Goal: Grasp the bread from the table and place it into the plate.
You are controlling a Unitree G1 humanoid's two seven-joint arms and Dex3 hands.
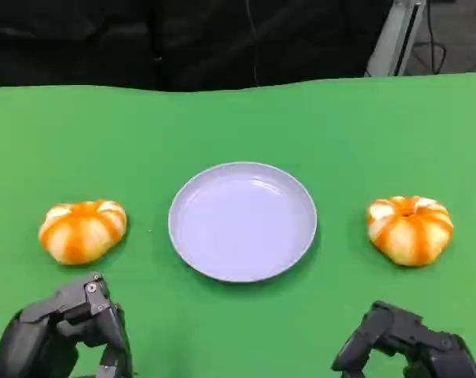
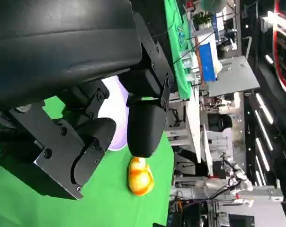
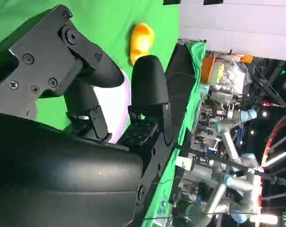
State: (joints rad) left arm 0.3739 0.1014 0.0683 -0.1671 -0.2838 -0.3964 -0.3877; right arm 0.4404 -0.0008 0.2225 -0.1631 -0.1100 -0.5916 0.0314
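Both hands sit at the near edge of the green table (image 1: 238,126), closest to the head camera: the left hand (image 1: 65,331) at lower left and the right hand (image 1: 403,346) at lower right, each with fingers loosely apart and holding nothing. Beyond them, at the centre of the table, lies the pale lilac plate (image 1: 243,221), round, shallow and bare. To the robot's left of the plate, just ahead of the left hand but apart from it, lies one bread (image 1: 82,230), a round bun with orange and white segments. A second bread (image 1: 410,229) of the same kind lies to the right of the plate, ahead of the right hand and not touching it. Neither bun touches the plate. Past the far table edge the background is dark, with a grey metal leg (image 1: 396,35) at upper right. The wrist views show a cluttered workshop with other green tables beyond; no writing is legible.
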